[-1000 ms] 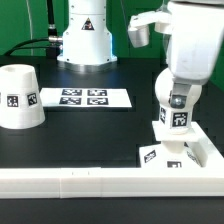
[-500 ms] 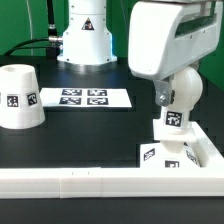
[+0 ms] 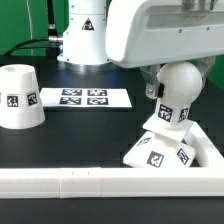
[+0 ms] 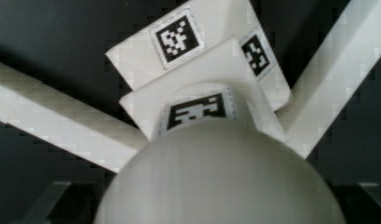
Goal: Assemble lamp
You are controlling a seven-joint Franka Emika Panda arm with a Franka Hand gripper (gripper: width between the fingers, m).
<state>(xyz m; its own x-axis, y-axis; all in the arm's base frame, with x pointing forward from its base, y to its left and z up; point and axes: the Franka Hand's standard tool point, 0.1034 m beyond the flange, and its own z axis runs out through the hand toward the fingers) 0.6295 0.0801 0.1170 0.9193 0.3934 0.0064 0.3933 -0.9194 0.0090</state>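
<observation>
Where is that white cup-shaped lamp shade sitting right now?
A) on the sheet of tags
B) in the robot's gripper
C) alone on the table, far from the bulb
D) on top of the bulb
C: the lamp shade stands by itself on the black table at the exterior view's left, while the bulb and base are at its right.

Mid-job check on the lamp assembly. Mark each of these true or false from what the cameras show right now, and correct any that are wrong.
1. The shade stands apart from the other lamp parts, at the exterior view's left. True.
2. The bulb sits on the base. True.
3. The base lies flat on the table. False: it is tilted, one edge lifted.
4. The shade covers the bulb. False: the bulb is bare.
5. The marker board lies between shade and bulb in the exterior view. True.
</observation>
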